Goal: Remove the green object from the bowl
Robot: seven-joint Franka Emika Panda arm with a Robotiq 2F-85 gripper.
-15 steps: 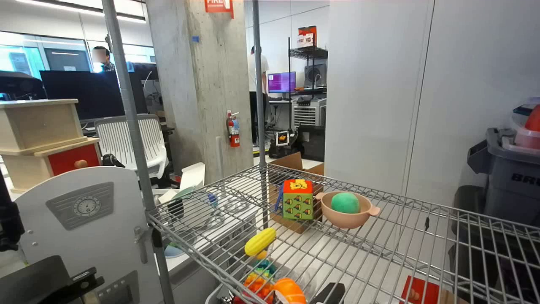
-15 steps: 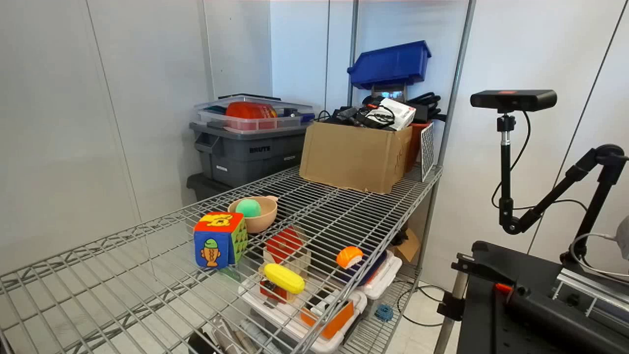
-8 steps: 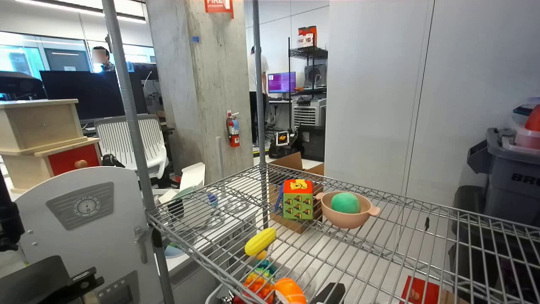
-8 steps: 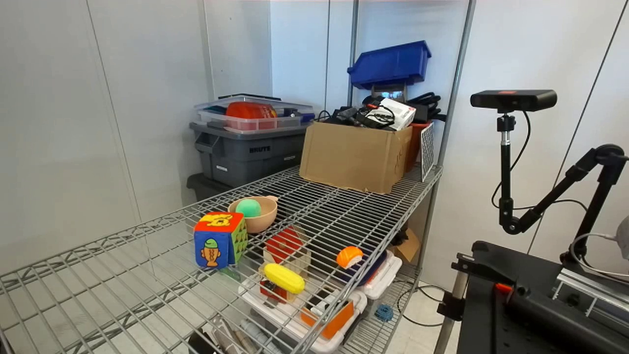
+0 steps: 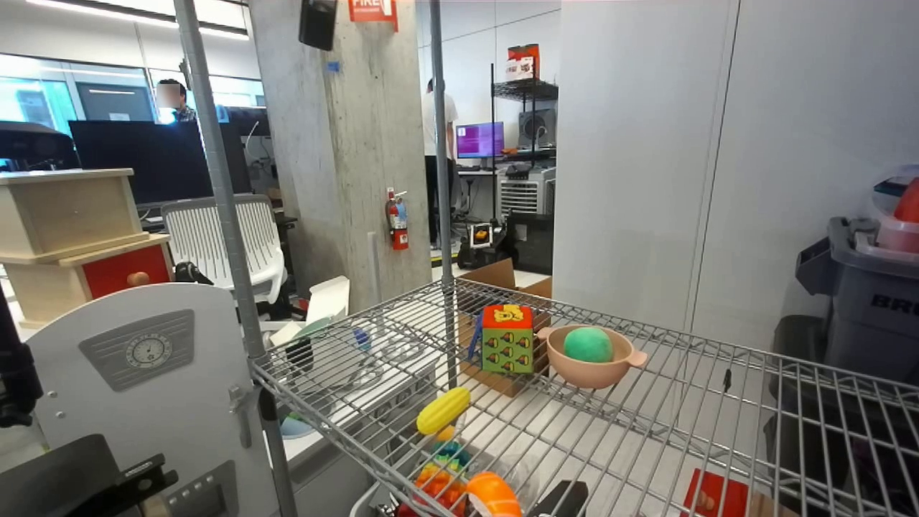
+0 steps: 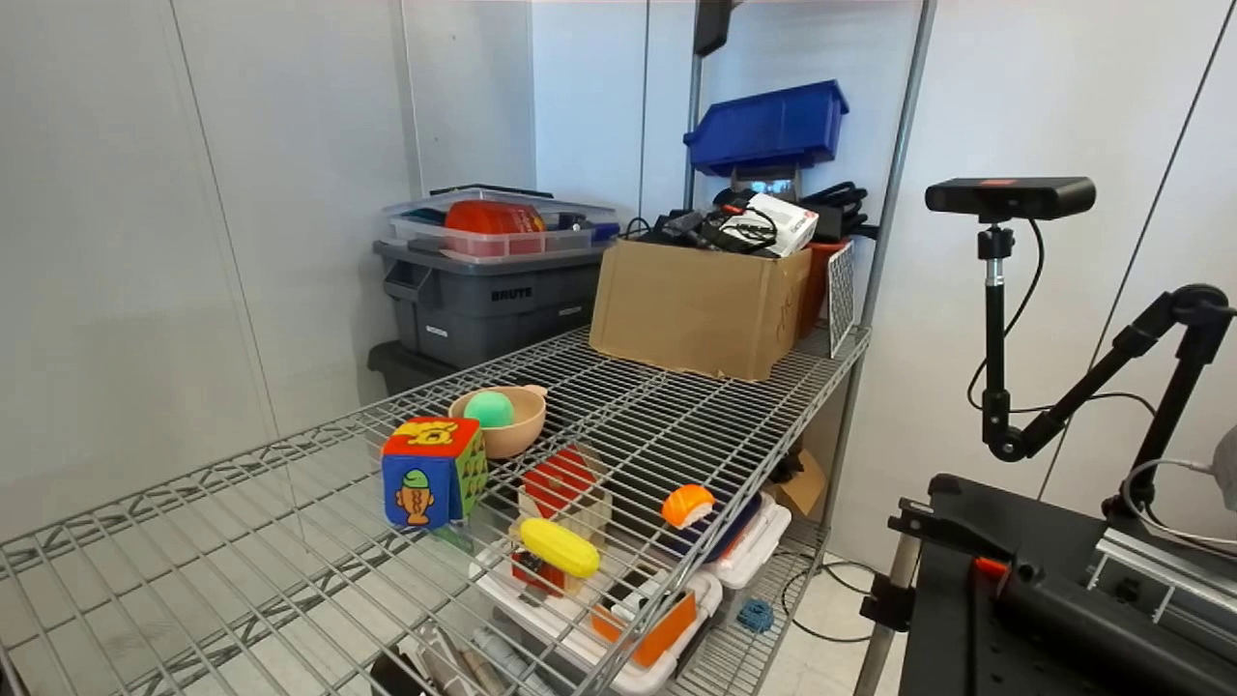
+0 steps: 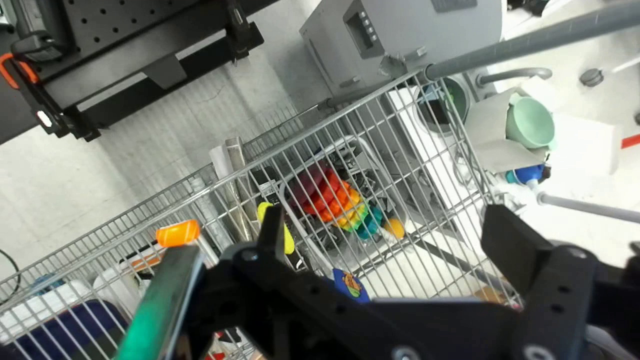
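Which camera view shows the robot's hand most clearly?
The wrist view: the hand looks large there, its fingers spread apart. Both exterior views show only what is probably a dark fingertip, at the top edge.

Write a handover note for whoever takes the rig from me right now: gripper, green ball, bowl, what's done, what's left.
Gripper: open, holding nothing; hangs high, clear of the bowl.
Green ball: inside the pink bowl.
Bowl: upright on the wire shelf, beside the patterned cube; can't tell whether they touch.
Done: nothing of the removal yet; ball not gripped.
Left: probably come down over the bowl, close on the ball, lift it out and set it down outside.
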